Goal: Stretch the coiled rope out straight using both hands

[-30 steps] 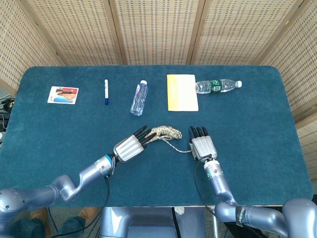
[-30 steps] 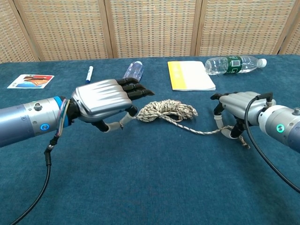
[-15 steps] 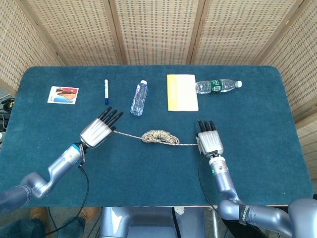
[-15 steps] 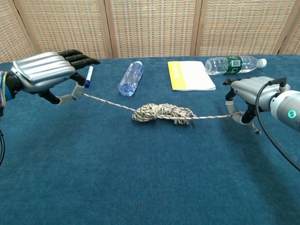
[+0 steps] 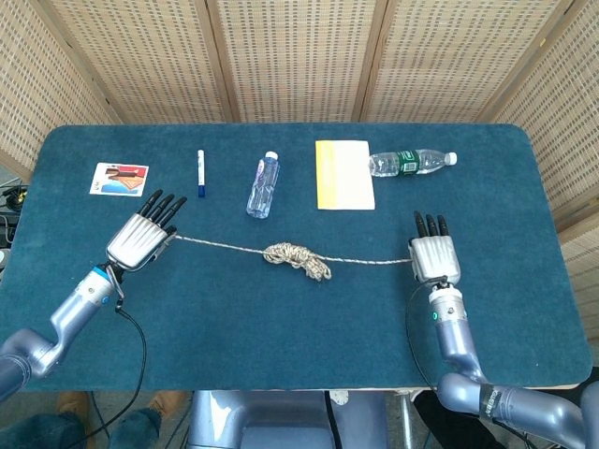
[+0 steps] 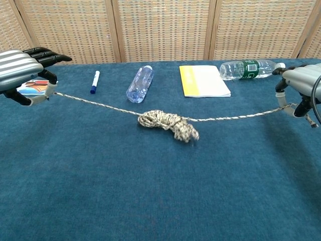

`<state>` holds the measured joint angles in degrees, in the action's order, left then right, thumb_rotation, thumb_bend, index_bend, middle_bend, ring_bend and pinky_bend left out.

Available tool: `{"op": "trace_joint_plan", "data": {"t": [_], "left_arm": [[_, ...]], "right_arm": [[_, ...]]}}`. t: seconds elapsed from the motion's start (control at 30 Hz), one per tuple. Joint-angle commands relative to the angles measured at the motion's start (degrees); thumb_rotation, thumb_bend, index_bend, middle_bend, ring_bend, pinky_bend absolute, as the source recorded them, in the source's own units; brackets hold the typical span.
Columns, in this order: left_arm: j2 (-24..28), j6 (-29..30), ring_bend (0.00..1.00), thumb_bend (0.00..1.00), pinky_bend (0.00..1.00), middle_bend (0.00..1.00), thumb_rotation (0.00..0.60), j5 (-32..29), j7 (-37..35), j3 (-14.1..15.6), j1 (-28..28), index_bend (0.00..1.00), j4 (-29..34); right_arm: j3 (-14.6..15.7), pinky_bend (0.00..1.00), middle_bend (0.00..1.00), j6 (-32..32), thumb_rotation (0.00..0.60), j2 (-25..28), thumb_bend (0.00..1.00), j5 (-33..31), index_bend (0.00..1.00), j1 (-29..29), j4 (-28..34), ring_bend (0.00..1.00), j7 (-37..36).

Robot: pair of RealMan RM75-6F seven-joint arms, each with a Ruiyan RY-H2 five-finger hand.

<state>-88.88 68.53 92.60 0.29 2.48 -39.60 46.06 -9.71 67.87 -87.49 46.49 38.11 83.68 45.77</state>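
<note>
- The left hand (image 5: pixel 140 238) pinches one end of the rope (image 5: pixel 295 257) near the left side of the blue table (image 5: pixel 281 327); the other fingers (image 5: pixel 164 203) lie extended, pointing toward the far edge.
- The right hand (image 5: pixel 434 257) grips the opposite end of the rope out toward the right, so the line runs taut between both hands across the middle of the table.
- A knotted clump of coils (image 6: pixel 168 123) hangs on the cord about midway, slightly nearer the left hand. By the look of it, the stretch is well along but not finished, since this bundle has not yet paid out.
- Holding the ends apart and raised, as the chest view suggests, appears meant to let tension draw the loops free.
- Open cloth lies outside each hand, more on the right than the left, so further spreading seems possible.
- Along the far side rest a card (image 5: pixel 119 179), a marker (image 5: pixel 200 172), a clear bottle (image 5: pixel 263 184), a yellow notebook (image 5: pixel 343 174) and a green-labelled bottle (image 5: pixel 410 162), all well apart from the rope.
</note>
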Motion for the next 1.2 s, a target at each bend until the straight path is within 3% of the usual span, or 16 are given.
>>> {"op": "trace_joint_plan", "data": {"t": [0.03, 0.3, 0.33, 0.37, 0.43, 0.5, 0.57, 0.7, 0.8, 0.97, 1.2], "left_arm": [[-0.3, 0.6, 0.00, 0.41, 0.00, 0.00, 0.600, 0.1, -1.3, 0.2, 0.8, 0.84, -1.4], [-1.1, 1.2, 0.00, 0.40, 0.00, 0.00, 0.600, 0.6, -2.5, 0.4, 1.5, 0.82, -2.8], [-1.1, 1.3, 0.00, 0.36, 0.00, 0.00, 0.600, 0.7, -2.7, 0.4, 1.6, 0.72, -2.9], [-1.1, 1.5, 0.00, 0.27, 0.00, 0.00, 0.600, 0.8, -3.0, 0.5, 1.7, 0.52, -3.0], [-0.9, 1.7, 0.00, 0.09, 0.00, 0.00, 0.600, 0.8, -4.0, 0.4, 1.9, 0.14, -2.5], [-0.4, 2.3, 0.00, 0.00, 0.00, 0.00, 0.600, 0.7, -4.3, 0.2, 2.2, 0.00, -1.6], [1.3, 5.8, 0.00, 0.00, 0.00, 0.00, 0.600, -0.1, -3.9, -1.1, 3.6, 0.00, 1.5], [6.1, 7.8, 0.00, 0.00, 0.00, 0.00, 0.600, -3.6, -5.2, -3.2, 6.4, 0.00, 11.5], [11.3, 11.4, 0.00, 0.00, 0.00, 0.00, 0.600, -7.0, -2.6, -4.3, 10.9, 0.00, 20.5], [17.6, 18.6, 0.00, 0.00, 0.00, 0.00, 0.600, -11.1, -1.4, -2.4, 20.9, 0.00, 33.1], [21.6, 24.1, 0.00, 0.00, 0.00, 0.00, 0.600, -13.1, -4.2, 0.4, 30.2, 0.00, 38.5]], "right_arm": [[0.3, 0.00, 0.00, 0.1, 0.600, 0.2, 0.43, 0.3, 0.65, -0.2, -0.5, 0.00, 0.0], [0.6, 0.00, 0.00, -0.1, 0.600, -0.4, 0.43, 0.8, 0.64, -0.3, -1.0, 0.00, 0.0], [0.6, 0.00, 0.00, -0.1, 0.600, -0.5, 0.41, 0.8, 0.59, -0.4, -0.9, 0.00, -0.2], [0.7, 0.00, 0.00, -0.2, 0.600, -0.4, 0.36, 0.9, 0.53, -0.6, -0.6, 0.00, -0.4], [0.6, 0.00, 0.00, -0.4, 0.600, 0.0, 0.13, 1.2, 0.25, -0.8, 0.2, 0.00, -1.2], [0.5, 0.00, 0.00, -0.4, 0.600, 0.5, 0.02, 1.9, 0.09, -1.0, 1.1, 0.00, -2.5], [0.5, 0.00, 0.00, 0.8, 0.600, 2.0, 0.00, 5.0, 0.01, -1.8, 3.4, 0.00, -5.0], [1.4, 0.00, 0.00, 2.5, 0.600, 4.4, 0.00, 10.8, 0.00, -3.4, 5.8, 0.00, -9.4], [4.0, 0.00, 0.00, 5.2, 0.600, 7.3, 0.00, 21.1, 0.00, -5.3, 5.5, 0.00, -16.7], [9.1, 0.00, 0.00, 12.9, 0.600, 10.7, 0.00, 36.5, 0.00, -9.8, -1.3, 0.00, -30.1], [12.7, 0.00, 0.00, 23.8, 0.600, 12.2, 0.00, 43.7, 0.00, -17.4, -8.2, 0.00, -38.4]]}}
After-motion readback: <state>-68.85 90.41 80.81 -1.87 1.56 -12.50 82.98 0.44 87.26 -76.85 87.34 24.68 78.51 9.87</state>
